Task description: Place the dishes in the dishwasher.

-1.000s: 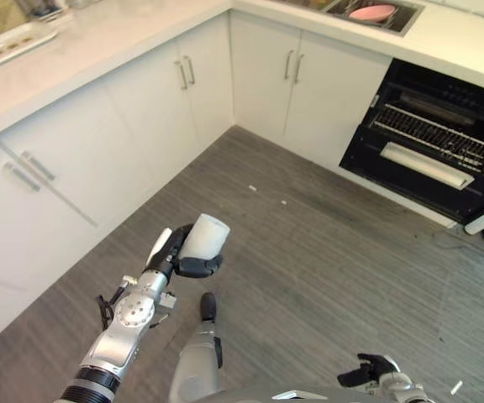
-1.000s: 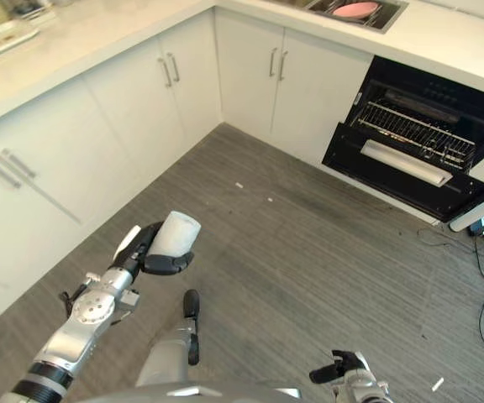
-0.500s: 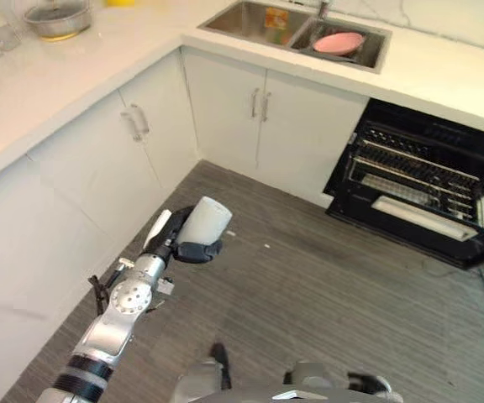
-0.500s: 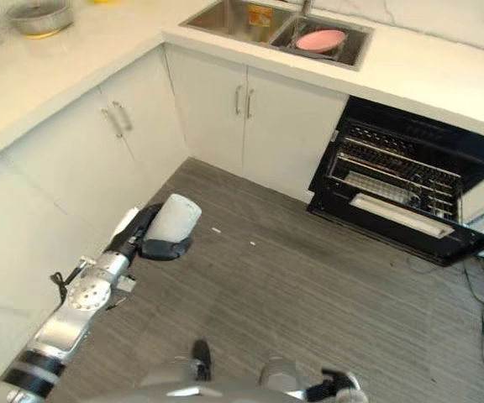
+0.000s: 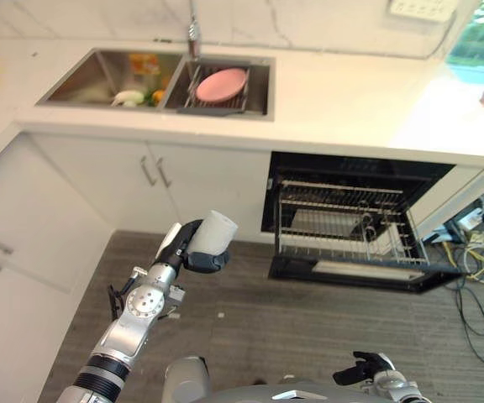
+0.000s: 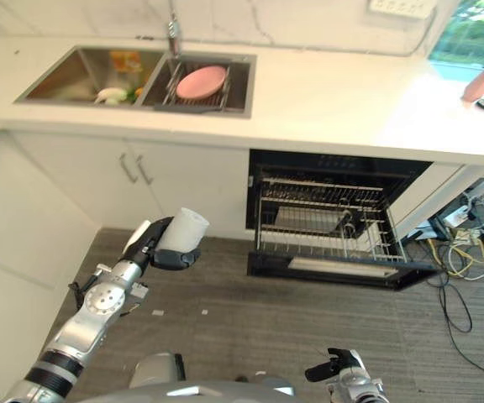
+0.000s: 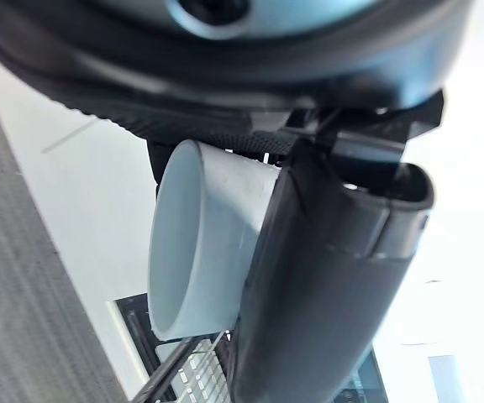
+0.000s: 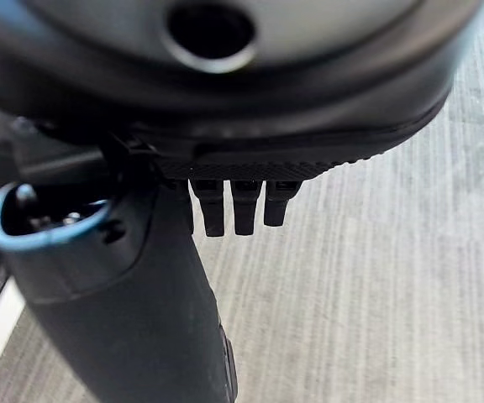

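Over the grey plank floor (image 5: 326, 327), in front of the cabinet doors (image 5: 154, 172), I have the left hand (image 5: 187, 250) raised with its fingers and thumb curled round a white cup (image 5: 212, 232); my left wrist view shows the cup's open mouth past the thumb. Beyond it the dishwasher (image 5: 347, 222) stands open beneath the counter (image 5: 351, 96), its wire rack (image 5: 343, 227) pulled out; I cannot make out what, if anything, is in it. At the counter's left end, the sink (image 5: 154, 80) has two basins: one holds a pink plate (image 5: 222, 85) on a wire rack, the other some vegetables. I see my right hand (image 5: 368, 369) low over the floor, fingers spread and holding nothing. No writing is legible to me.
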